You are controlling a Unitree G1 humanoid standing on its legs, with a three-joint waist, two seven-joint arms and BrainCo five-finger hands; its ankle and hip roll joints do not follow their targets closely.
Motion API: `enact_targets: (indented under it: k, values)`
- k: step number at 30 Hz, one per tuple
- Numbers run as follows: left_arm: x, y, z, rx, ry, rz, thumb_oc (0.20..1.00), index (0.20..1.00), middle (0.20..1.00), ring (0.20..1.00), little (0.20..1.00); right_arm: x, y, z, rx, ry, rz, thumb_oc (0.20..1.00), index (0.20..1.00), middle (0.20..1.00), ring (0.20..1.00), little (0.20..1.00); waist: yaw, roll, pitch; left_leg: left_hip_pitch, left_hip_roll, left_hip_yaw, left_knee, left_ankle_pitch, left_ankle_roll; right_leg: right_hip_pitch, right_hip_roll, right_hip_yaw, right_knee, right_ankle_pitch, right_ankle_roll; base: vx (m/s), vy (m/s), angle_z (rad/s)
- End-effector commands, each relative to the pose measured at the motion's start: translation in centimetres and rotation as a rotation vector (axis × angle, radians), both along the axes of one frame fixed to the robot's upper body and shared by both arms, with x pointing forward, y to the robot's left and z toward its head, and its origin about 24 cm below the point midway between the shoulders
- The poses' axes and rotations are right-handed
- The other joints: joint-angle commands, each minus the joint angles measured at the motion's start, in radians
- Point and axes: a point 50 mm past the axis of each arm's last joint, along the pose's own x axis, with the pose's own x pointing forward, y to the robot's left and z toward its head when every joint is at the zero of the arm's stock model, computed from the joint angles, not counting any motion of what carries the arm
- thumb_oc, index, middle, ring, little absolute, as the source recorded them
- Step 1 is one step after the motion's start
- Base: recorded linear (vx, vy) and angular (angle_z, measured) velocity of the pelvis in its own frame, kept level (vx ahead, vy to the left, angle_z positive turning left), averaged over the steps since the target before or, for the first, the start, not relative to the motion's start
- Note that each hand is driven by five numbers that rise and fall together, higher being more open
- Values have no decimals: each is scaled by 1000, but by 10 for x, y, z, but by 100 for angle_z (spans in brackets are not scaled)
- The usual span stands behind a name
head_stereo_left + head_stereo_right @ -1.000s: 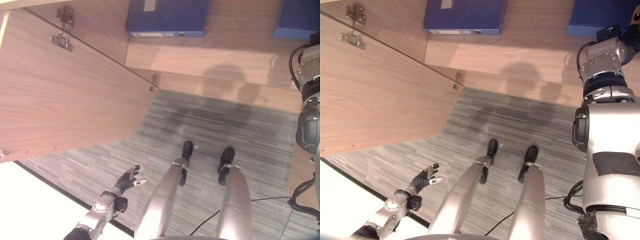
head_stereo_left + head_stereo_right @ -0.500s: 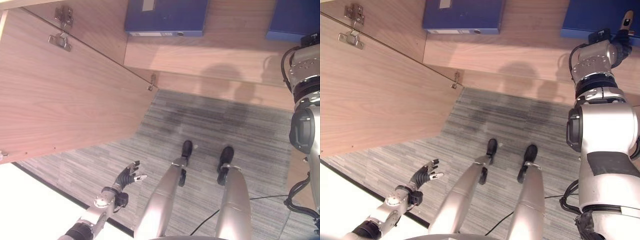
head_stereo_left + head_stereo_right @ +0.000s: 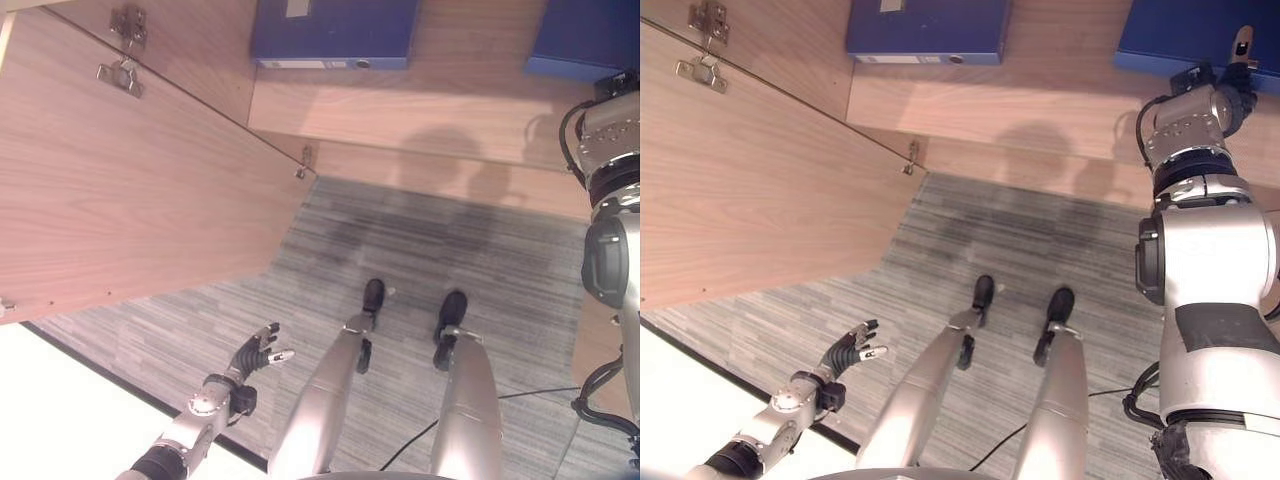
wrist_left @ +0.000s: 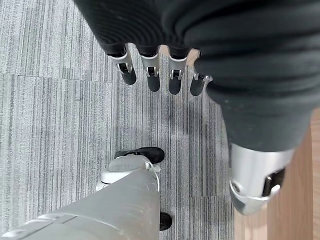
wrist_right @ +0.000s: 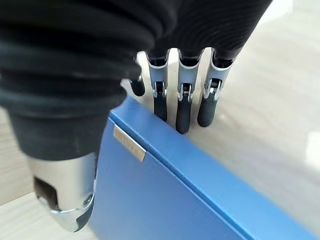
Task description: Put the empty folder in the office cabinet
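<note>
While the left hand (image 3: 258, 355) hangs loosely spread over the carpet (image 3: 420, 250), likely to stay clear, right hand (image 5: 182, 102) straight-fingered against the blue folder (image 5: 170, 195), apparently pushing it left along the cabinet shelf (image 3: 1040, 105).

Head stereo pair: we looked steeply down from head height. Both eyes shared the grey carpet (image 3: 420, 250), the open cabinet door (image 3: 130, 190), the wooden shelf (image 3: 1040, 100) and the blue folder (image 3: 335, 30) lying on it; the right eye reached further right, taking in more of the second folder (image 3: 1200, 35).

Left wrist camera: we faced down past the left hand (image 4: 150, 75) at carpet, at some height.

Right wrist camera: we sat very close behind the right hand (image 5: 182, 107), against what was probably that second folder.
</note>
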Motion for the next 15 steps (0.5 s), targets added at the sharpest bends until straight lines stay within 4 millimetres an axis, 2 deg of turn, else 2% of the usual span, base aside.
enact_targets:
  k: [1, 2, 3, 4, 5, 6, 7, 8, 10, 15]
  values:
    - [7, 14, 5, 54, -21, 6, 1000, 1000, 1000, 1000, 1000, -6, -7, 15, -25, -31, -23, 1000, 1000, 1000, 1000, 1000, 30, 5, 65, 42, 48, 40, -77, -68, -27, 129, 28, 40, 24, -136, 92, 7, 4, -5]
    - [9, 12, 6, 50, -24, 2, 1000, 1000, 1000, 1000, 1000, -7, -12, 3, 18, 2, -38, 1000, 1000, 1000, 1000, 1000, 27, 8, 67, 50, 49, 40, -88, -63, -27, 134, 30, 38, 17, -134, 92, -76, 8, -3]
    - [15, 2, 8, 11, -40, 2, 1000, 1000, 1000, 1000, 1000, -7, -18, -45, 94, 95, -49, 1000, 1000, 1000, 1000, 1000, 10, 21, 97, 43, 56, 50, -92, -38, -21, 125, 31, 26, 12, -110, 89, -92, 12, -3]
    - [12, 5, 6, 20, -30, -2, 1000, 1000, 1000, 1000, 1000, -7, -18, -53, 104, 104, -52, 1000, 1000, 1000, 1000, 1000, 15, 16, 89, 48, 57, 48, -96, -32, -21, 131, 31, 24, 8, -105, 89, -104, 5, -2]
    - [18, 6, 12, -9, -50, 3, 1000, 1000, 1000, 1000, 1000, -19, -39, -56, 59, 141, -79, 1000, 1000, 1000, 1000, 1000, 14, 17, 92, 51, 59, 47, -102, -27, -20, 133, 31, 21, 4, -106, 87, 0, 0, 0]
    - [13, 19, 11, -1, -38, 30, 1000, 1000, 1000, 1000, 1000, -56, -88, -64, 135, 145, -205, 1000, 1000, 1000, 1000, 1000, 15, 19, 99, 59, 56, 41, -114, -25, -22, 135, 26, 17, 0, -105, 89, 0, 0, 0]
    - [13, 18, 11, 1, -37, 27, 1000, 1000, 1000, 1000, 1000, -57, -90, -65, 138, 143, -206, 1000, 1000, 1000, 1000, 1000, 18, 18, 97, 60, 56, 41, -115, -24, -22, 136, 26, 16, 0, -106, 89, 0, 0, 0]
    - [11, 17, 9, -3, -24, 19, 1000, 1000, 1000, 1000, 1000, -66, -98, -82, 203, 145, -236, 1000, 1000, 1000, 1000, 1000, 12, 24, 102, 61, 55, 39, -114, -25, -22, 137, 23, 19, 0, -104, 92, 0, 0, 0]
    - [12, 18, 9, -2, -23, 25, 1000, 1000, 1000, 1000, 1000, -73, -103, -95, 253, 134, -266, 1000, 1000, 1000, 1000, 1000, 10, 23, 101, 64, 55, 38, -115, -25, -21, 139, 21, 20, 2, -103, 94, 0, 0, 0]
    - [15, 18, 11, -23, -36, 41, 1000, 1000, 1000, 1000, 1000, -70, -99, -105, 279, 136, -258, 1000, 1000, 1000, 1000, 1000, 15, 26, 98, 76, 55, 38, -141, -15, -20, 139, 20, 23, -8, -95, 101, 17, 6, -7]
